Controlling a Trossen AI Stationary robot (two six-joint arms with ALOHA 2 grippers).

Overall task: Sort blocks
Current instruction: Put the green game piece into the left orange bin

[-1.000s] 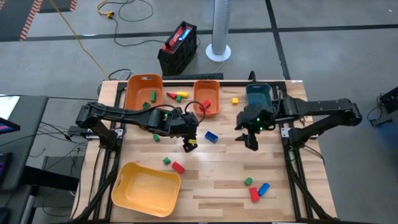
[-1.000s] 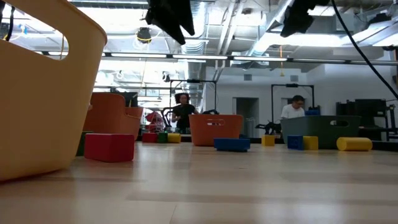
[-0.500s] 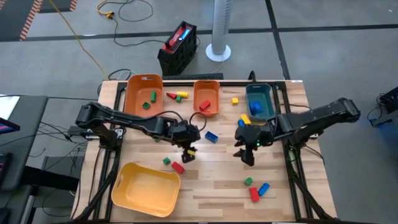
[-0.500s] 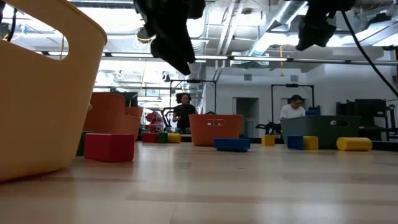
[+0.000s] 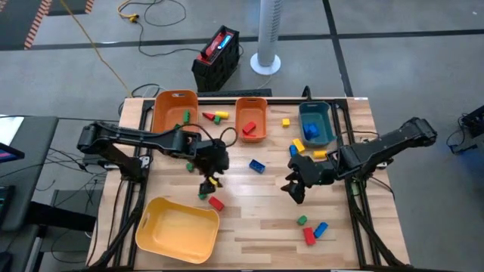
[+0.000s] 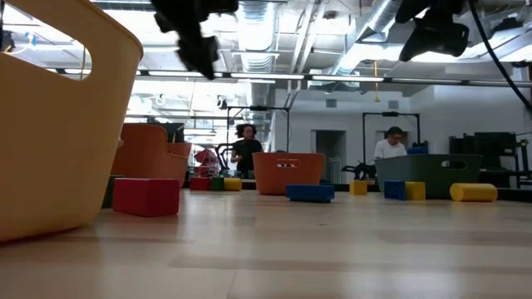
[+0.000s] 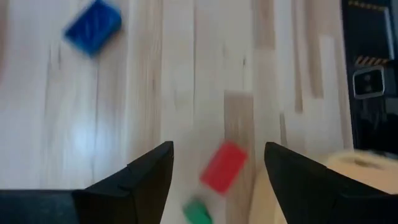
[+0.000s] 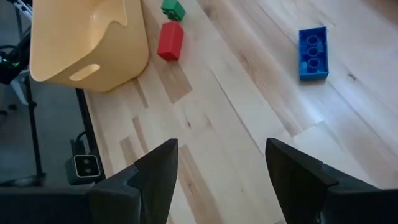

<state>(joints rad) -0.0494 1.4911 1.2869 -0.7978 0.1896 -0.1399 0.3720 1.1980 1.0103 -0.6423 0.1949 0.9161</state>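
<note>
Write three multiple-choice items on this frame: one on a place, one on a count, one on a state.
1. Where does the yellow bin sit in the high view?
A. near-left corner
B. far-right corner
C. table centre

2. How many blocks form the cluster near the table's right-front edge?
A. one
B. three
C. six

3. How is the left gripper?
A. shut on a red block
B. open, empty
C. inside a bin

Answers: 1 A, the bin lies at the table's lower left. 2 B, green block, blue block, red block. 3 B, the left wrist view shows spread fingers holding nothing.
</note>
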